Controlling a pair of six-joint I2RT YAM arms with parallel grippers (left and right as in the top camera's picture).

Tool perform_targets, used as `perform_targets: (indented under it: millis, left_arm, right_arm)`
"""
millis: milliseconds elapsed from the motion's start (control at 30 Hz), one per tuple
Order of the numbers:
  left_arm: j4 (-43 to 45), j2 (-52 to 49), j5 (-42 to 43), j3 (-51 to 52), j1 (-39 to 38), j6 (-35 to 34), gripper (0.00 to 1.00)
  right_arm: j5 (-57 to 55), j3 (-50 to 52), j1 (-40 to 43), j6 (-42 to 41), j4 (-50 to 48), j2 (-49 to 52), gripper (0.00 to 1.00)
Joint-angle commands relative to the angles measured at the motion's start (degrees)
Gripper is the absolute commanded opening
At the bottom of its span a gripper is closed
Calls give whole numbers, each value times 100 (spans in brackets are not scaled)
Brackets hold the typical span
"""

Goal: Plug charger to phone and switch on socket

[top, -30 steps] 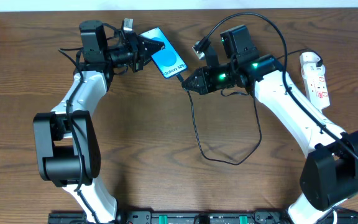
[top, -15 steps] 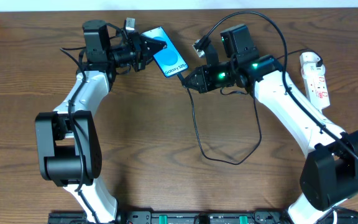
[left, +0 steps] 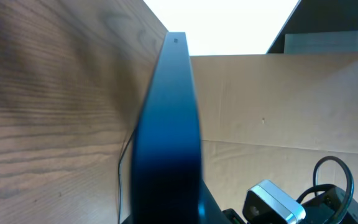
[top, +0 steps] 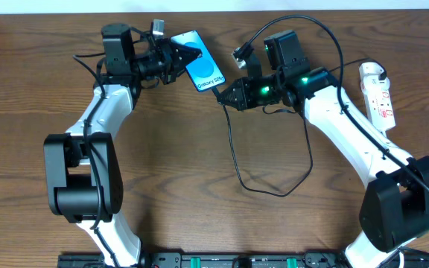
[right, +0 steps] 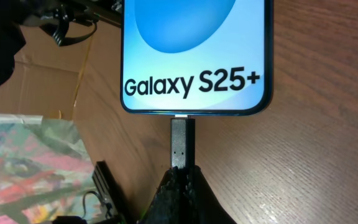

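Note:
The phone (top: 202, 68) with a blue-cyan screen is held tilted above the table's back middle. My left gripper (top: 185, 54) is shut on its long side; in the left wrist view the phone's edge (left: 166, 143) fills the middle. My right gripper (top: 228, 98) is shut on the charger's black plug tip (right: 182, 142), whose metal end touches the phone's (right: 194, 56) bottom port below the "Galaxy S25+" text. The black cable (top: 237, 160) loops down over the table and arcs up behind my right arm. The white socket (top: 378, 93) lies at the far right.
A small grey camera sits on the right arm. It (left: 275, 202) shows at the lower right of the left wrist view. Cardboard lines the table's back edge.
My left gripper has shifted the phone slightly to the right, toward the plug tip. My right gripper has barely moved.

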State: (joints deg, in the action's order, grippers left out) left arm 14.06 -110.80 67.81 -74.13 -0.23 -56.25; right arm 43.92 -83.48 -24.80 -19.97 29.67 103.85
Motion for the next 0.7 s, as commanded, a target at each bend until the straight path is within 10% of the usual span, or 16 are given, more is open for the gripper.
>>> perform_targets:
  millis: [0,667]
  left_arm:
    - [-68,129,957,-15,-437,267,8]
    - [-68,129,957,-13,-634,404,7]
  right_arm:
    - [-487,-146,37,-299,-428,-142,1]
    - [-719,-146,37,-573,-769,-140,1]
